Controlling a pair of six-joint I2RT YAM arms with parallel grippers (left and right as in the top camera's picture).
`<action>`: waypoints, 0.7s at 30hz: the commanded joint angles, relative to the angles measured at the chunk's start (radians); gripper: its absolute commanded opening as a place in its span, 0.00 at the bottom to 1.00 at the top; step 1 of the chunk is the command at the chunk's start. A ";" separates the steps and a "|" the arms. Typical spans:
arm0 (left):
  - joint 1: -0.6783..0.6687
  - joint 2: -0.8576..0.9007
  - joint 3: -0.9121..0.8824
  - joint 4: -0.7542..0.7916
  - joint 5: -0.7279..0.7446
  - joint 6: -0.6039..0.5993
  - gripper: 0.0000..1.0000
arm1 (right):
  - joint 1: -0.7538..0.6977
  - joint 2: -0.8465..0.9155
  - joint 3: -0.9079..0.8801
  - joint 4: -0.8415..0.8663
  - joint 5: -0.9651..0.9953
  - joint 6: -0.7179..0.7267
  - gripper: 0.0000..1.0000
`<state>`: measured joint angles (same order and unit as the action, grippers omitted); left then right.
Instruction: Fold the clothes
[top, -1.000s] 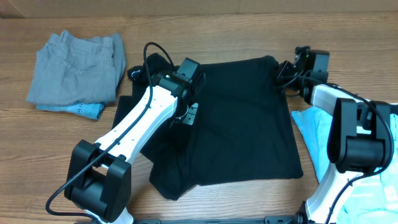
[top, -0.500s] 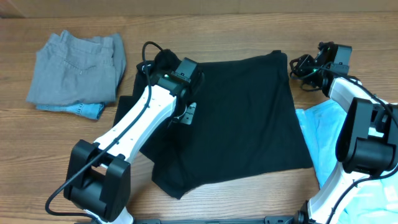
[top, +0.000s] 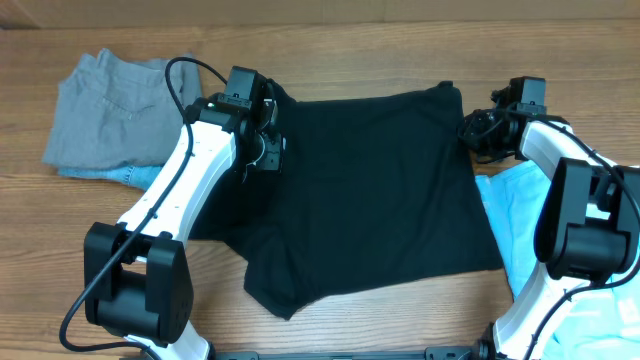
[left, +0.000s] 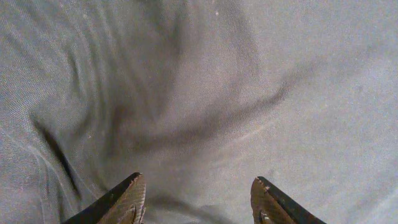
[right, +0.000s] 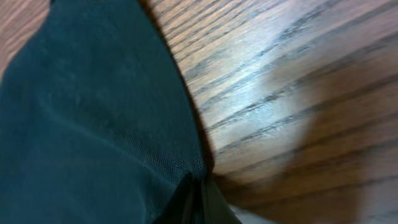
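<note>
**Black shirt spread across a wood-grain table, one edge pinched**

The black shirt (top: 370, 190) fills the middle of the overhead frame. It is a broad, matte, soft sheet lying mostly flat, with a ragged lower-left corner and a straight top edge. Close up in the left wrist view its weave is fine, and it is rumpled into shallow diagonal folds with a few pale specks.

The left gripper (left: 199, 186) hangs over the shirt's upper-left part with its dark fingers spread apart and nothing between them. The right gripper (right: 198, 186) is clenched on the shirt's right edge, its fingertips meeting where the fine mesh-like cloth ends against bare wood.

In the upper left of the overhead frame lies a grey garment (top: 115, 110), folded and creased. A denim piece (top: 135, 175) peeks out from under its lower edge. At the right edge, a light-blue tee (top: 505, 215) lies partly under the right arm, just beside the shirt.

The table (top: 350, 60) is warm brown wood with long streaked grain that looks smooth and slightly glossy. A pale strip runs along the top of the overhead frame beyond it.
</note>
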<state>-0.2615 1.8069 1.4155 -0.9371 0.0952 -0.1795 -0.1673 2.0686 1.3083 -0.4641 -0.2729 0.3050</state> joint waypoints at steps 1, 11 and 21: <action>-0.001 0.014 0.011 0.003 0.028 0.048 0.59 | -0.042 -0.006 0.009 -0.041 0.187 0.048 0.04; -0.001 0.015 0.011 0.123 0.029 0.053 0.66 | -0.150 -0.100 0.029 -0.085 0.167 0.097 0.41; 0.000 0.201 0.011 0.403 0.061 0.053 0.08 | -0.147 -0.399 0.029 -0.193 -0.082 0.111 0.34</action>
<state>-0.2611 1.8938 1.4197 -0.5873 0.1360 -0.1345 -0.3199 1.7992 1.3258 -0.6209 -0.2211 0.4118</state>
